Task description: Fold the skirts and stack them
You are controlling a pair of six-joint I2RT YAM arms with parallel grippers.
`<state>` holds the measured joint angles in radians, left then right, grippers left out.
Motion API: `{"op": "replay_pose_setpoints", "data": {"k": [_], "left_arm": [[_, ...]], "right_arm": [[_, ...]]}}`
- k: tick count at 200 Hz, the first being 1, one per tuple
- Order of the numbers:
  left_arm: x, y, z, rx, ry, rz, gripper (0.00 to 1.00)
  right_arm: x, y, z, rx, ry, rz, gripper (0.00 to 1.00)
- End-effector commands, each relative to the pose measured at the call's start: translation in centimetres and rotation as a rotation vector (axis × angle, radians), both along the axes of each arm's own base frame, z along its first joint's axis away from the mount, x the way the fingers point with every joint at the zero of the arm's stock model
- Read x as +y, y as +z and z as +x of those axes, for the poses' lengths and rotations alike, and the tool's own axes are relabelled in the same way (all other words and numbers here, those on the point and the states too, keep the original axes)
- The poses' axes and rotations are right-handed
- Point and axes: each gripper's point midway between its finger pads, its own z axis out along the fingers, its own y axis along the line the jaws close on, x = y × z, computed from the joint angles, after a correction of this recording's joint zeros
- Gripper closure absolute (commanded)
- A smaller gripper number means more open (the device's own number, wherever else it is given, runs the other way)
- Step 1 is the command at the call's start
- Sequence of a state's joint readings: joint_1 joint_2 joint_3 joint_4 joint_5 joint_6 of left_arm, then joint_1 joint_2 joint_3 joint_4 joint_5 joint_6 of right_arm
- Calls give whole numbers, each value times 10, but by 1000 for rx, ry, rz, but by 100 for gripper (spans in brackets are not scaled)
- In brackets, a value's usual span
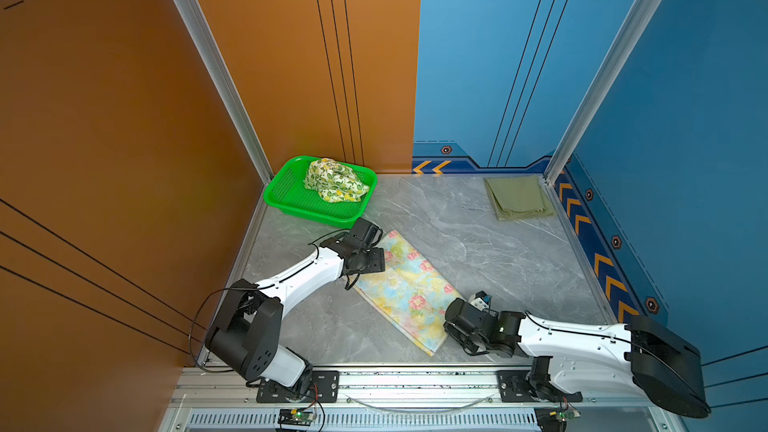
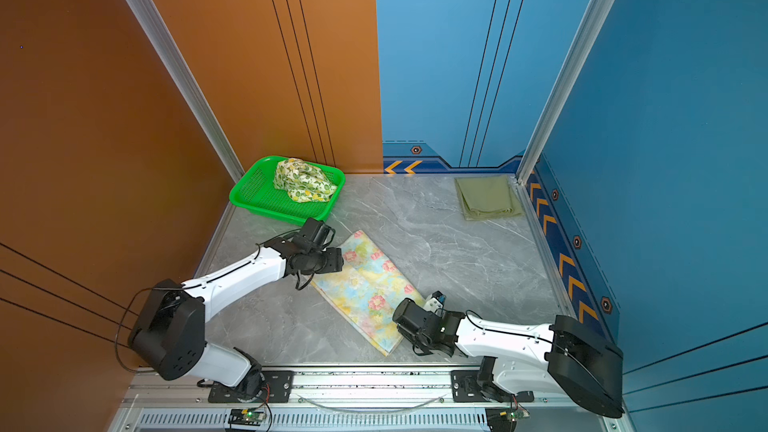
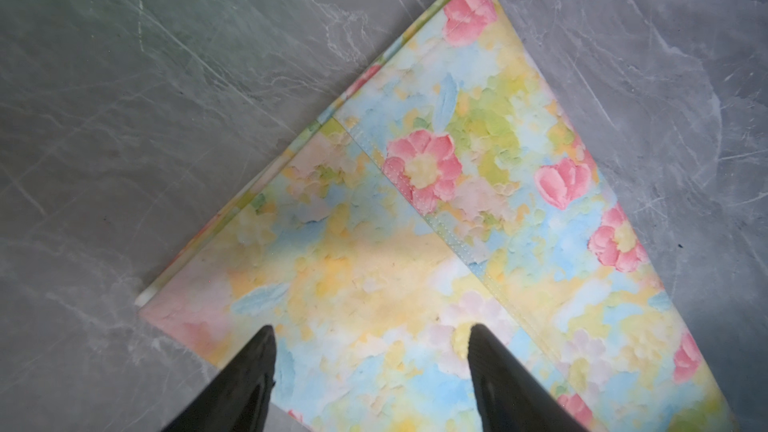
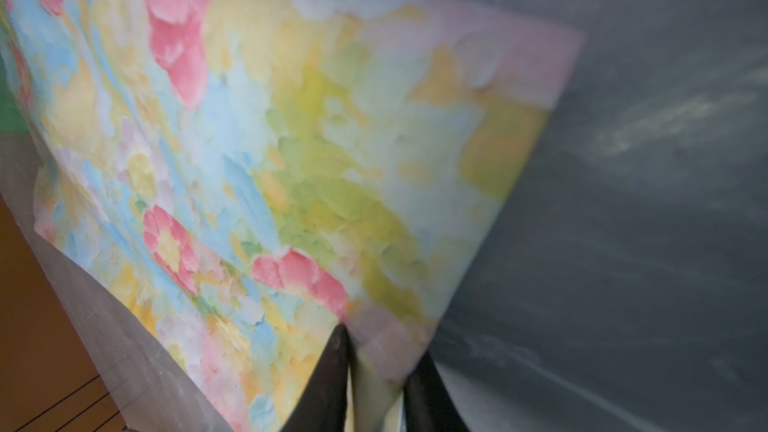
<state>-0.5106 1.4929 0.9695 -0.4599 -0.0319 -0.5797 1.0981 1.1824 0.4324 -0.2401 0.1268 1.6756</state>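
Your right hand [image 4: 380,351]: fingers nearly together, pinching near end of pastel blue-yellow cloth skirt with pink flowers [image 1: 409,288]. Skirt folded into long strip, lying diagonally on grey marble-look worktop [image 1: 478,251]. Your left hand [image 3: 371,328]: fingers spread wide over skirt's far end, gripping nothing. Far left: bright green perforated plastic basket [image 1: 276,195] holding crumpled white lemon-print cloth skirt [image 1: 334,182]. Far right corner: folded plain olive-green cloth skirt [image 1: 517,197], flat on worktop.

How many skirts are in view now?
3. Lemon-print skirt in the green basket; olive skirt folded, far right corner; floral skirt in the middle. The basket pile may hide more.
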Motion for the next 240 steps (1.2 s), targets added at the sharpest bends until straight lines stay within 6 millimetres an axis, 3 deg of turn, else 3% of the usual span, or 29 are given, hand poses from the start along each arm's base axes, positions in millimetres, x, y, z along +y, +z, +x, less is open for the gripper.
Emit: {"op": "replay_pose_setpoints", "data": {"k": [1, 37, 67, 109, 124, 145, 161, 173, 201, 240], "left_arm": [[3, 7, 1, -20, 5, -24, 26], [6, 7, 1, -16, 8, -28, 26], [8, 7, 2, -7, 7, -23, 26], [15, 2, 3, 22, 6, -5, 26], [16, 0, 4, 36, 1, 6, 26], [17, -3, 8, 49, -1, 14, 26], [18, -10, 9, 69, -6, 24, 26], [14, -6, 19, 62, -6, 16, 26], [10, -17, 30, 84, -17, 36, 26], [12, -32, 51, 106, -14, 70, 26]], "right_arm": [[-13, -13, -2, 24, -22, -39, 97], [-18, -6, 21, 10, 63, -55, 100], [-42, -2, 50, 31, 208, -151, 100], [-93, 14, 123, 23, 358, -308, 100], [-112, 20, 154, 16, 362, -366, 84], [-123, 28, 181, 4, 355, -382, 50], [-130, 38, 183, -26, 318, -378, 33], [-132, 42, 178, -41, 310, -366, 27], [-130, 40, 165, -56, 295, -290, 25], [-119, 25, 157, -50, 291, -187, 32]]}}
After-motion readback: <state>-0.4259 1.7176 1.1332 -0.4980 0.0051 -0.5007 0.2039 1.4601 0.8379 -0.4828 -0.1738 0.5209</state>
